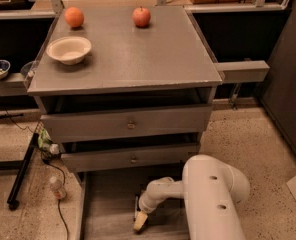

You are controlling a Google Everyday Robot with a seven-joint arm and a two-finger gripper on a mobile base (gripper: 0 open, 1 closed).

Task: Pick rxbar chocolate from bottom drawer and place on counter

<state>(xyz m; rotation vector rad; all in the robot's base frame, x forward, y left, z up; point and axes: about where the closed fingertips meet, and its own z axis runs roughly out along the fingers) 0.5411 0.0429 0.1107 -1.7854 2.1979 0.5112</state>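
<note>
**Speckled floor (248, 134), grey desk (133, 54), bottom drawer (108, 204) out**

I cannot make out the rxbar chocolate in the bottom drawer. My end effector (140, 221) hangs low over the drawer's pale liner; open or clamped, I cannot tell. The desk carries an empty bowl (69, 49), an orange (74, 17) and an apple (141, 16).

High frontal view down; end effector (139, 221) low in bottom drawer (108, 209).

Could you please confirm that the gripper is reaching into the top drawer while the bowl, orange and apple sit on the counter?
Not quite: the camera view shows the gripper down in the bottom drawer, not the top one. The bowl, orange and apple do sit on the counter.
</note>
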